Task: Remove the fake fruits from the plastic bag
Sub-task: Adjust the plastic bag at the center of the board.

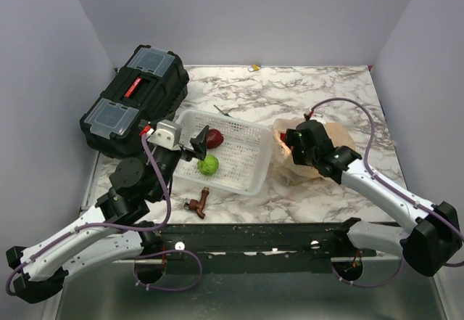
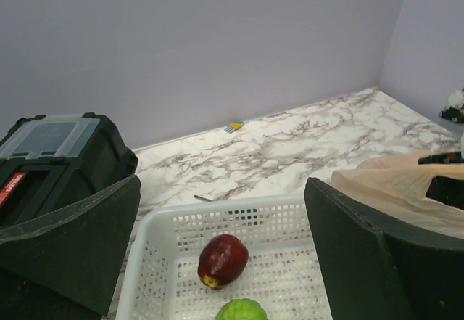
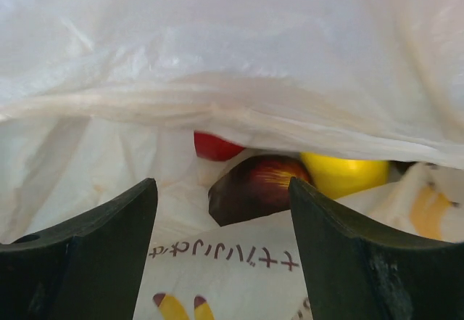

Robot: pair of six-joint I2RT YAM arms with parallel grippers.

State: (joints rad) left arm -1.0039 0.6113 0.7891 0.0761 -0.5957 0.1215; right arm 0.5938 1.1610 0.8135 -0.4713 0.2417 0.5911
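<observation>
Red fruit (image 1: 214, 138) and green fruit (image 1: 209, 164) lie in basket (image 1: 246, 178), mid-frame. Bag (image 3: 232, 59), right of frame, holds yellow fruit (image 3: 344, 173) and others. Left gripper (image 1: 199, 146), right gripper (image 3: 223, 255): wide, empty.

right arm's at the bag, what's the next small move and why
Probably ease the right gripper a little deeper into the plastic bag: its jaws stand open, and the dark red fruit lies just ahead, in line with the gap, not yet between them.
</observation>
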